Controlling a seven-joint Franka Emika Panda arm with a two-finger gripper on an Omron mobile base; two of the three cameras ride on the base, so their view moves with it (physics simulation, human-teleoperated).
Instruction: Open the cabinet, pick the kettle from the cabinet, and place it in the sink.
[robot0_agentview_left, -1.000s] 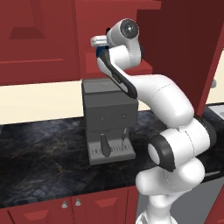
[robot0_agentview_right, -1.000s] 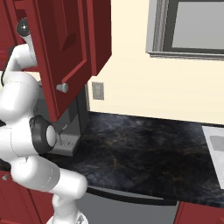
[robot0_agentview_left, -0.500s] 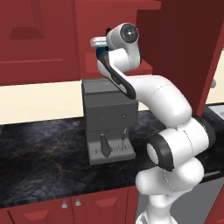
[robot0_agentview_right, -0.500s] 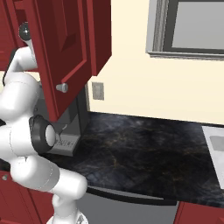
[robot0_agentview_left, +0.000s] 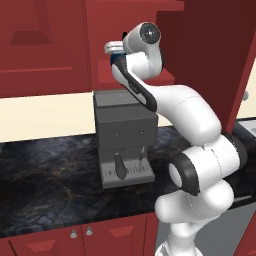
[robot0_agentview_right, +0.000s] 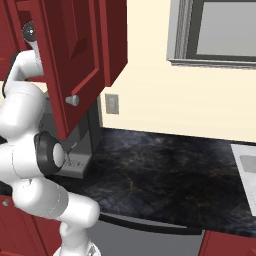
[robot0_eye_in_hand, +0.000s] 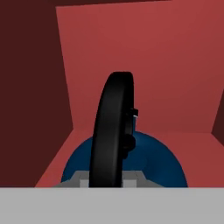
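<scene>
The cabinet's door (robot0_agentview_right: 80, 55) stands swung wide open, its round silver knob (robot0_agentview_right: 72, 100) facing the room; the same door (robot0_agentview_left: 215, 50) appears dark at the right of the left base view. My arm reaches up into the cabinet. Inside, on the red shelf, sits the dark blue kettle (robot0_eye_in_hand: 157, 162), very close to the hand camera. Its black arched handle (robot0_eye_in_hand: 111, 131) rises edge-on between the two finger ends. My gripper (robot0_eye_in_hand: 108, 179) is shut on that handle, and my hand (robot0_agentview_left: 114, 50) sits at the cabinet's mouth. The sink (robot0_agentview_right: 246, 165) shows at the far right of the counter.
A grey coffee machine (robot0_agentview_left: 125, 135) stands on the dark marble counter (robot0_agentview_right: 160, 170) right under the cabinet. A wall outlet (robot0_agentview_right: 112, 104) and a window (robot0_agentview_right: 220, 30) lie to the right. Low red cabinets (robot0_agentview_left: 80, 232) run below the counter's front edge.
The arm's upper joints shifted only slightly; the hand stays at the cabinet opening.
</scene>
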